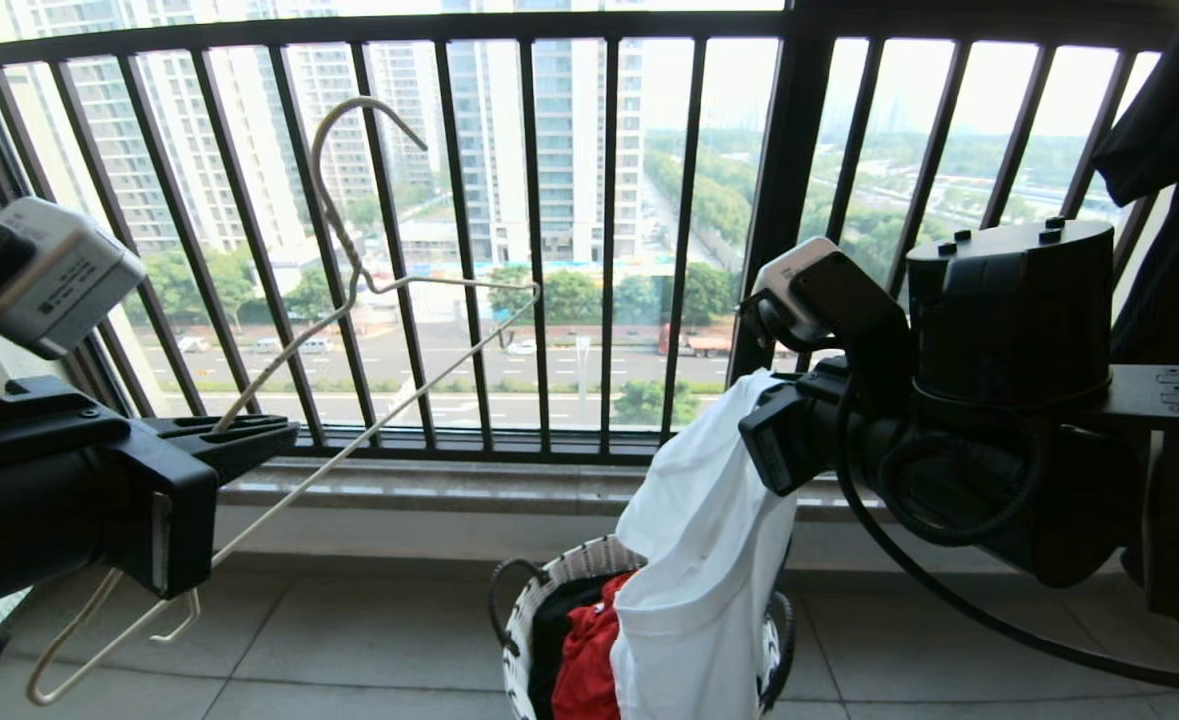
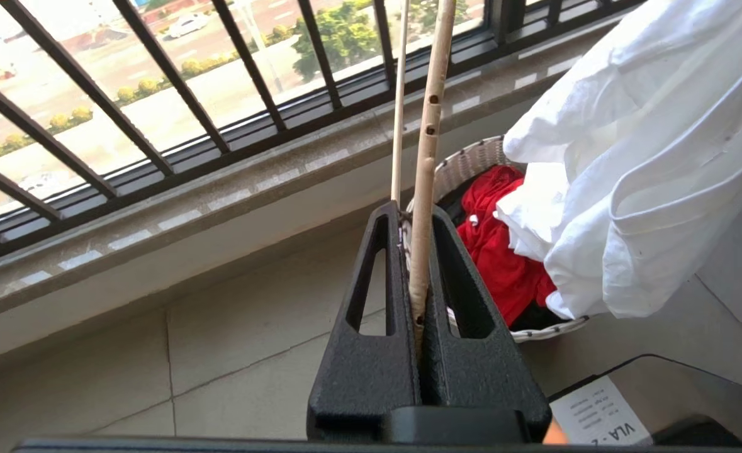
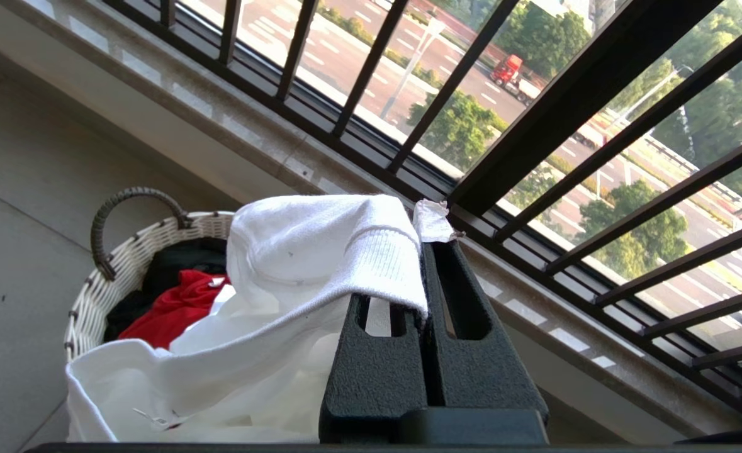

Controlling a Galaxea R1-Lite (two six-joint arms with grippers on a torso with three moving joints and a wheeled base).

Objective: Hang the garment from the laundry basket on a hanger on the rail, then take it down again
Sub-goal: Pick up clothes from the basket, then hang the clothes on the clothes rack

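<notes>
Clamped in the left gripper [image 1: 249, 437], the thin beige hanger [image 1: 349, 300] slants hook-up toward the railing [image 1: 589, 200], while the right gripper [image 3: 422, 251] pinches the white garment [image 1: 699, 560] by its ribbed collar, hanging lengthwise over the laundry basket [image 1: 539, 610].

This was a high-rise apartment balcony: a black barred railing [image 1: 549, 250] on a stone sill [image 1: 449, 485] overlooked towers and a road, with a laundry basket [image 1: 539, 610] on tiled floor [image 1: 349, 640].
</notes>
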